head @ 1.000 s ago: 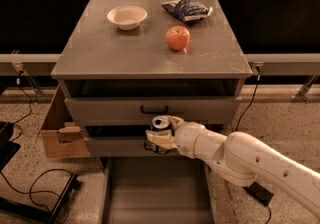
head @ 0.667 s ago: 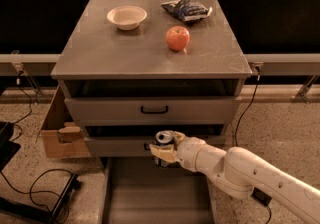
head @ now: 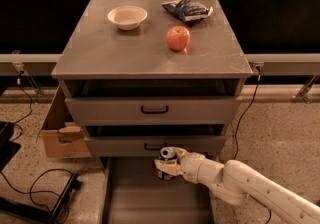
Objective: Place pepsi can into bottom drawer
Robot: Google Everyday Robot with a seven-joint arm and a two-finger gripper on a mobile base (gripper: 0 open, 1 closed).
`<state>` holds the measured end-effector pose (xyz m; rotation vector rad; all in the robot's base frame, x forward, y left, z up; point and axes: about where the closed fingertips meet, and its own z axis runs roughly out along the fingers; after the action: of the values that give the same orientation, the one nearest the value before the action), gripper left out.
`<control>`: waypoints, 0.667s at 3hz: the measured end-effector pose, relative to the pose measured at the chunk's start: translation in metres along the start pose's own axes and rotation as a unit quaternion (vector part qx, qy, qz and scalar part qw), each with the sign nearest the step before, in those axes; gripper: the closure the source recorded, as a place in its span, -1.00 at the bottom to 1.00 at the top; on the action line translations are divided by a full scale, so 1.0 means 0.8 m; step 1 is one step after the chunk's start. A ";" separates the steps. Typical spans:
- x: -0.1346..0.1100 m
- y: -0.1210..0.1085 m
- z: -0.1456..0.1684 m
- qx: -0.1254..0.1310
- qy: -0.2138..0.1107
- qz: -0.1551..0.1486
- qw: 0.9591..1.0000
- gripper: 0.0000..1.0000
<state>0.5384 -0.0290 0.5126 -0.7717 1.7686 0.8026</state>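
The can [head: 167, 154] is upright with its silver top showing, held in the gripper [head: 165, 165] over the back end of the bottom drawer [head: 150, 200]. The pale fingers [head: 161, 164] are clamped on the can, one wrapping across its front, so only the top and a bit of dark blue show. Can't tell if the can's base is touching the drawer floor or hanging just above it.

The bottom drawer is pulled out toward the camera, with a flat grey floor and low side walls. The can is right in front of the middle drawer [head: 115, 145], just right of its black handle [head: 151, 146] and partly covering it. The white arm [head: 250, 188] comes in from the lower right, with the wrist just right of the can.

The top drawer [head: 110, 109] above that is shut too, with the same kind of handle. On the cabinet top [head: 100, 53] there's a bowl [head: 127, 17] at back left, a blue-and-white snack bag [head: 187, 9] at back right, and an apple [head: 178, 38] in front of the bag. All three are well apart from the can.

A cardboard box [head: 60, 135] leans against the cabinet's left side, and some black cables [head: 30, 188] are on the floor at lower left.
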 end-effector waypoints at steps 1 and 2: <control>0.007 -0.003 0.000 0.000 0.001 0.005 1.000 1.00; 0.019 0.000 0.000 -0.011 -0.026 0.014 0.999 1.00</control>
<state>0.5340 -0.0310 0.4979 -0.7365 1.7294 0.8552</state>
